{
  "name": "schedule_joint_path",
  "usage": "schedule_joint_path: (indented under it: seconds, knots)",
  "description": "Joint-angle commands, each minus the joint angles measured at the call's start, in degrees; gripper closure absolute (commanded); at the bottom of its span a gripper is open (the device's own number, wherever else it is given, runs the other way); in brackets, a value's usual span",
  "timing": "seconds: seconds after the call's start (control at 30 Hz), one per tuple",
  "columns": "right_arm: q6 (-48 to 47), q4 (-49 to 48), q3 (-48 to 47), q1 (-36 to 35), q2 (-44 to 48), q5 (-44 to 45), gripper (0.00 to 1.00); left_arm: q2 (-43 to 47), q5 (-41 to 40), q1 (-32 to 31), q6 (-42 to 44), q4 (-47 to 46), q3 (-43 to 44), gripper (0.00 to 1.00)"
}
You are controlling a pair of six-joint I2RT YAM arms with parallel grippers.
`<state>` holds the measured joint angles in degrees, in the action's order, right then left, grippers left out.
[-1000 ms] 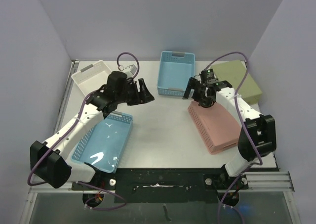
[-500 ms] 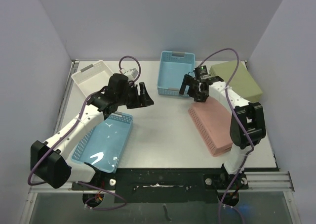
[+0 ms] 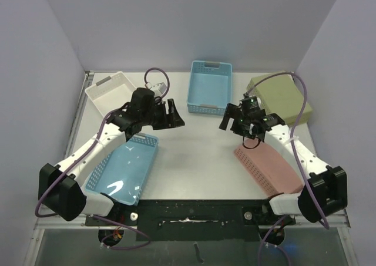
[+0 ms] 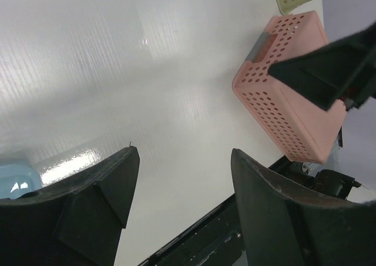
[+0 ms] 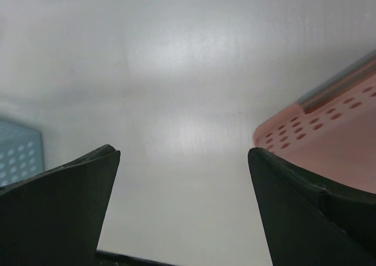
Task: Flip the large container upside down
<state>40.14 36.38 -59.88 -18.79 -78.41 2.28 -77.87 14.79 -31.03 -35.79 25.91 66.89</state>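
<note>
The large pink perforated container (image 3: 267, 167) lies at the front right with its base up and no opening showing. It also shows in the left wrist view (image 4: 288, 96) and the right wrist view (image 5: 329, 131). My right gripper (image 3: 230, 118) is open and empty, just left of the container's far end and above the table; the right wrist view (image 5: 183, 154) shows only bare table between its fingers. My left gripper (image 3: 174, 114) is open and empty over the table's middle left, and its wrist view (image 4: 183, 154) shows the same.
A light blue container (image 3: 124, 169) sits at the front left under the left arm. A white basket (image 3: 110, 90) is at the back left, a blue basket (image 3: 210, 87) at the back centre, and an olive green container (image 3: 283, 96) at the back right.
The pink container has shifted toward the front right and turned. The right arm has swung out with its elbow nearer the front, its gripper now slightly higher. The left gripper has barely moved.
</note>
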Motion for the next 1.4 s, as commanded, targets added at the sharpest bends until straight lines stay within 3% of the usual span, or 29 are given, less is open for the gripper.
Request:
schedule_joint_path:
  seconds: [0.0,0.17,0.27,0.4,0.57,0.8,1.03,1.17,1.37]
  knots:
    - [1.79,-2.56,1.39,-8.37,4.53,-0.11,0.02,-0.24,1.00,0.00,0.27,-3.59,0.40,0.37]
    - [5.73,-2.92,6.38,-17.22,2.04,0.86,0.02,0.17,-0.09,0.15,0.54,-2.92,-0.14,0.37]
    - [6.91,-0.11,7.35,-17.46,0.20,5.75,0.03,0.09,-0.25,0.17,0.32,-2.96,-0.27,0.37]
    - [6.91,4.26,8.28,-10.16,1.12,11.91,0.02,-0.17,-1.35,0.15,0.18,-2.67,-0.04,0.37]
    - [5.56,4.42,12.48,3.04,6.27,10.61,0.02,-0.81,-3.27,0.12,0.88,-2.15,1.09,0.37]
    - [3.93,2.22,11.99,2.43,10.78,3.90,0.02,-5.63,-6.15,0.11,4.21,-3.45,6.23,0.37]
    - [4.94,5.62,8.04,-0.13,15.34,4.66,0.02,-19.76,-13.56,1.04,13.10,1.41,21.99,0.35]
    - [4.98,8.94,6.21,-0.05,17.81,6.90,0.02,-33.57,-12.09,2.47,15.86,10.53,38.15,0.35]
    - [4.59,11.67,5.04,-0.02,19.18,8.07,0.02,-45.90,-12.82,2.56,17.55,10.88,52.65,0.35]
